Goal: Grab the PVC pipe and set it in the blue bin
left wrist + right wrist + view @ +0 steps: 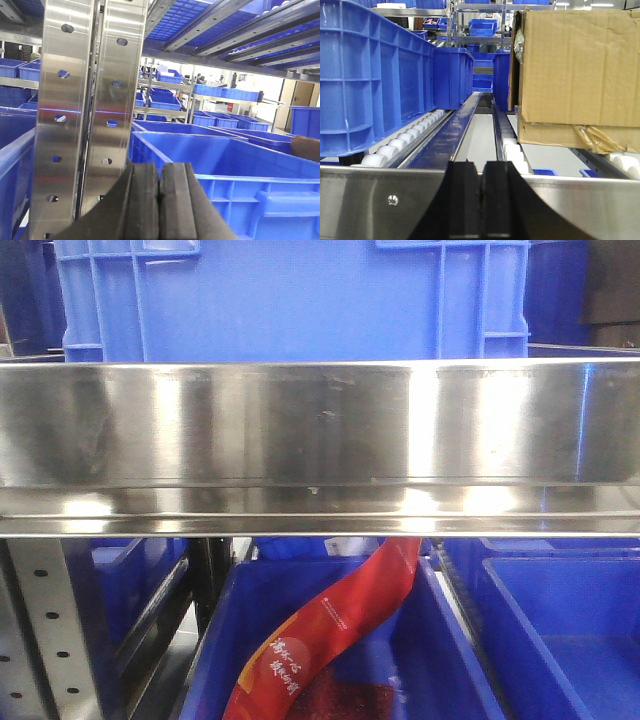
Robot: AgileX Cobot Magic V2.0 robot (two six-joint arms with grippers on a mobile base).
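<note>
Both pincers pressed together and empty; no PVC pipe in any view.

The left gripper (159, 200) sits closed beside a perforated steel upright (65, 125), a blue bin (240, 195) just beyond. The right gripper (481, 200), also closed, faces a steel shelf rail (370, 200), with a roller lane (405, 137) and a cardboard box (575, 70) behind it. Progress cannot be judged: this fits a search for the pipe or a finished drop. Rails and uprights crowd both arms; the lane between the rollers is open.

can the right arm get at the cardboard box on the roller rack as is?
Probably not right away. The right claw is shut, empty, and sits low behind the steel rail; the cardboard box lies beyond it, up and right. It would have to lift over the rail and open first.
</note>
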